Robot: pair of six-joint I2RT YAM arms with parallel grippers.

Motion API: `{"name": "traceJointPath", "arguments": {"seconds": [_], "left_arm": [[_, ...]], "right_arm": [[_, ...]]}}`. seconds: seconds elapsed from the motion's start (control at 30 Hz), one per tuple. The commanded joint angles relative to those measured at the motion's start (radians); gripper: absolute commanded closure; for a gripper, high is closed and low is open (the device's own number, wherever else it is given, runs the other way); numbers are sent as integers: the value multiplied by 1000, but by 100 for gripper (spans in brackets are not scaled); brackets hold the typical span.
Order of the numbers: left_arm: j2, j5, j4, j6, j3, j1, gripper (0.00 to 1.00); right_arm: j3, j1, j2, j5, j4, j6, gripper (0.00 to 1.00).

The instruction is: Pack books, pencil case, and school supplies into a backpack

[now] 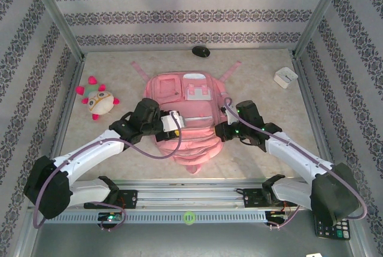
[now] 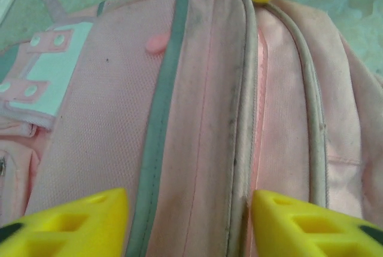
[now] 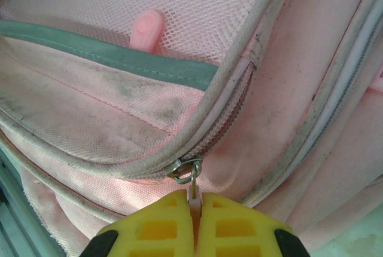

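Observation:
The pink backpack (image 1: 185,110) lies flat in the middle of the table, and its zip (image 3: 230,110) is shut as far as it shows. My right gripper (image 3: 196,206) is at the backpack's right side (image 1: 222,130), shut on the white zipper pull (image 3: 194,190) that hangs from the metal slider (image 3: 184,170). My left gripper (image 2: 190,221) hovers open over the backpack's left part (image 1: 175,122), its yellow fingers (image 2: 72,224) spread either side of a grey-piped seam (image 2: 239,149) with nothing gripped. The books, pencil case and school supplies are out of view.
A plush toy (image 1: 97,98) sits at the left, a white square box (image 1: 285,77) at the back right and a dark oval object (image 1: 201,51) by the back wall. A black calculator (image 1: 332,228) lies past the near right corner. Patterned walls enclose three sides.

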Motion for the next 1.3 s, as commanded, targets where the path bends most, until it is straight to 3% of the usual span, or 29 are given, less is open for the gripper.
{"name": "traceJointPath", "arguments": {"seconds": [0.0,0.13,0.27,0.33,0.4,0.53,0.6,0.9,1.07,1.13,1.17,1.2,1.27], "left_arm": [[38,-29,54,-36,72,-91,34],[178,-127,104,-39,151,-158,28],[306,-123,143,-36,213,-175,31],[347,-146,152,-33,230,-176,42],[359,-145,141,-1,225,-176,60],[306,-81,115,65,164,-170,90],[273,-15,78,80,144,-153,99],[149,216,60,188,34,-105,100],[125,215,61,196,21,-99,100],[114,168,105,131,13,-98,86],[100,137,153,68,-1,-98,66],[79,101,195,-3,-20,-98,45],[39,-31,266,-226,-32,-98,27]], "right_arm": [[13,3,10,-4,7,21,100],[9,4,3,-7,10,25,100],[3,6,-4,-19,20,32,100],[1,6,-6,-18,21,35,100],[-2,1,-9,-5,21,42,100],[-2,-55,15,4,41,62,100],[8,-88,49,0,64,74,100],[92,-161,222,-20,250,155,100],[129,-161,252,-20,266,165,100],[119,-160,231,-29,256,161,100],[111,-159,215,-28,239,158,97],[102,-159,191,-21,212,154,85],[91,-160,130,-7,135,144,63]]}}
